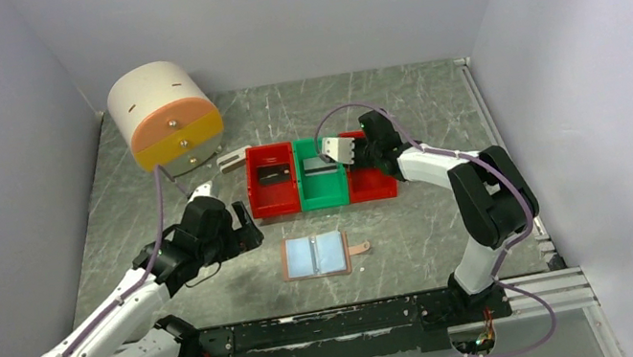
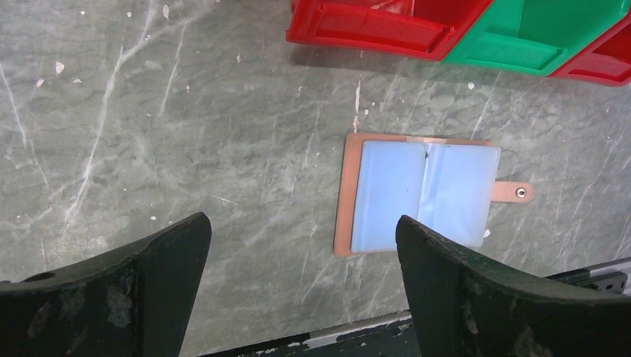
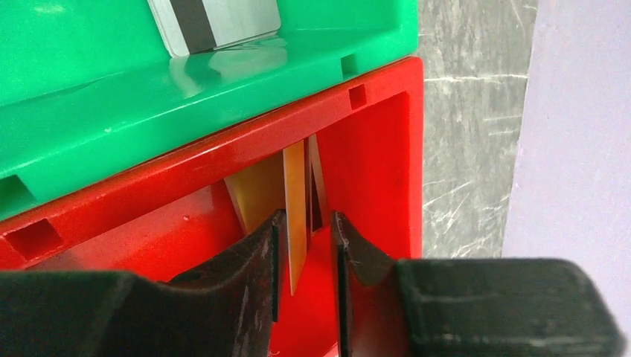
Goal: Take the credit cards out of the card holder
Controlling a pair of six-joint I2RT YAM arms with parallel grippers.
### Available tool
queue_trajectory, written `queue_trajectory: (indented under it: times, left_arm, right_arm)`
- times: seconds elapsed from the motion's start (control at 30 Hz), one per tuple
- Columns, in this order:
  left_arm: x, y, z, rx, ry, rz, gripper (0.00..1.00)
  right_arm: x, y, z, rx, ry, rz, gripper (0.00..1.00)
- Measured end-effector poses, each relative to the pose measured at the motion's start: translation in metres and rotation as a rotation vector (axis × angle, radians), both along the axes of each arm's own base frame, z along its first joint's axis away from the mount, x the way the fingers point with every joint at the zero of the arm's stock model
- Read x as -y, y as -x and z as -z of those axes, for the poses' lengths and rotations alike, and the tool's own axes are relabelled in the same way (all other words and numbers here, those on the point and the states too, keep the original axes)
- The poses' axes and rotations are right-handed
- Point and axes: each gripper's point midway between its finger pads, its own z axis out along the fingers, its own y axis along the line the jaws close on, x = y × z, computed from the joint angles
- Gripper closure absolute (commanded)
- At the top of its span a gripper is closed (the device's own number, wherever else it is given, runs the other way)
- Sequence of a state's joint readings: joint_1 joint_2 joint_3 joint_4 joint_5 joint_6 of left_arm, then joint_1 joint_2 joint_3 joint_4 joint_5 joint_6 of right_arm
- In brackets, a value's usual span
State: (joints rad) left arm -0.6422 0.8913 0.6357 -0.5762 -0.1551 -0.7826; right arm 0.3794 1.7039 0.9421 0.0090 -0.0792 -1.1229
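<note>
The right arm (image 1: 480,195) rises from its base at the near edge of the table (image 1: 420,239), folds at the elbow and reaches left to the row of bins (image 1: 326,198) in the middle. The right gripper (image 3: 306,216) points down into the right red bin (image 3: 372,163). Its jaws stand a little apart with a yellow-orange card (image 3: 295,223) upright on its edge between them. A clear gap shows on the card's right side, so it is not clamped. The left arm (image 1: 113,319) lies low, stretched from the near left corner toward the centre. The left gripper (image 2: 303,222) is spread wide with nothing in it, hovering over bare table.

The card holder (image 1: 316,256) lies open and flat close to the near edge, between the two arms. Its pale blue pockets face up and its strap tab (image 2: 515,193) points toward the right edge. Bare table surrounds it, and the bins sit just behind.

The right wrist view shows a gold-brown card (image 3: 257,195) leaning behind the yellow-orange one, and a grey-white card (image 3: 216,22) with a dark stripe in the green bin (image 3: 186,89). The left wrist view shows the holder's pockets close up, but whether any card is inside cannot be told
</note>
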Motion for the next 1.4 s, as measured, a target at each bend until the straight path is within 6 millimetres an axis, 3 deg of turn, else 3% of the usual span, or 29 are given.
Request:
queue_trajectory:
  times: [0.3, 0.67, 0.77, 0.93, 1.0, 1.07, 1.13, 1.27, 1.4]
  left_arm:
    - [0.002, 0.002, 0.005, -0.025, -0.003, 0.012, 0.02]
    - [0.007, 0.007, 0.016, -0.071, 0.001, 0.038, 0.03]
    - [0.008, 0.009, 0.018, -0.08, 0.005, 0.045, 0.03]
    - [0.011, 0.008, 0.019, -0.077, 0.013, 0.049, 0.04]
    - [0.011, 0.007, 0.02, -0.081, 0.011, 0.05, 0.04]
    - [0.012, 0.007, 0.022, -0.088, 0.007, 0.05, 0.04]
    - [0.012, 0.007, 0.024, -0.093, 0.005, 0.051, 0.04]
    - [0.014, 0.006, 0.023, -0.091, 0.01, 0.054, 0.05]
    - [0.014, 0.006, 0.023, -0.089, 0.012, 0.054, 0.05]
  right_arm:
    - [0.007, 0.014, 0.011, -0.075, 0.011, 0.016, 0.67]
    - [0.018, 0.011, 0.0, -0.052, -0.043, 0.152, 0.64]
    - [0.016, 0.012, -0.02, -0.023, -0.147, 0.227, 0.64]
    - [0.002, 0.013, -0.09, -0.005, -0.576, 0.493, 0.72]
    - [-0.004, 0.012, -0.108, -0.049, -0.726, 0.609, 0.82]
    - [-0.008, 0.014, -0.113, -0.109, -0.838, 0.71, 0.87]
    - [-0.01, 0.026, -0.099, -0.185, -0.918, 0.807, 0.87]
    - [-0.007, 0.062, -0.044, -0.36, -0.927, 0.978, 0.88]
    - [-0.008, 0.074, -0.009, -0.453, -0.878, 1.081, 0.9]
